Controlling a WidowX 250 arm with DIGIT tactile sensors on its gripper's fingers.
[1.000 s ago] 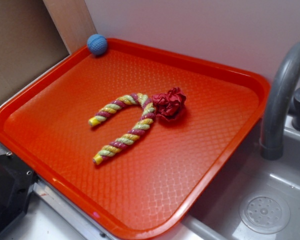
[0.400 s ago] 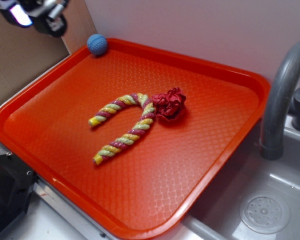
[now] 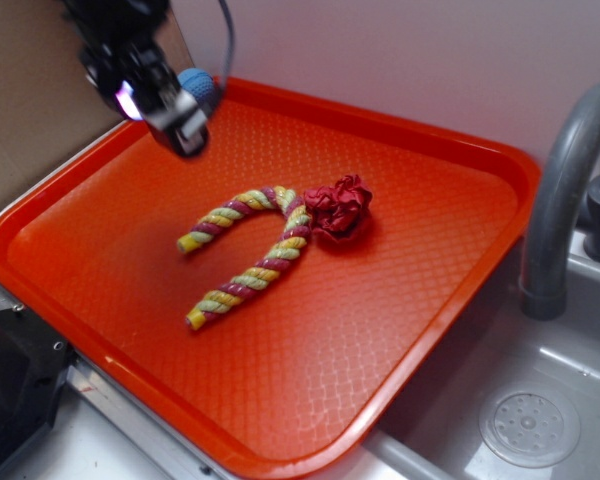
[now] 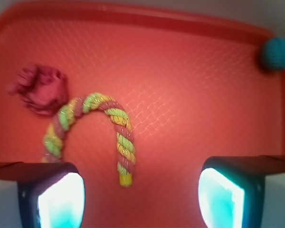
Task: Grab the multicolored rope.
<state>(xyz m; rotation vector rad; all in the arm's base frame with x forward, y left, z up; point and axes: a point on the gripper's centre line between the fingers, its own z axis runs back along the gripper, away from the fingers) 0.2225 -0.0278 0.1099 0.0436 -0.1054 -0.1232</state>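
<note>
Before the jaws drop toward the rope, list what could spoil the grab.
1. The red crumpled scrunchie-like item touches the multicolored rope at its bend; closing there could catch both.
2. The gripper hangs high above the tray near the rope's shorter free end, so drifting sideways on the way down could miss it.
3. The blue ball sits in the far corner, out of the jaws' way.

Exterior obliquely above tray (image 3: 480, 150); wrist straight down, nearer.

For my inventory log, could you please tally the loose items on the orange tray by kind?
Multicolored rope: 1
Red crumpled fabric piece: 1
Blue knitted ball: 1
Total: 3, all lying on the tray; the ball sits at its rim in a corner.
</note>
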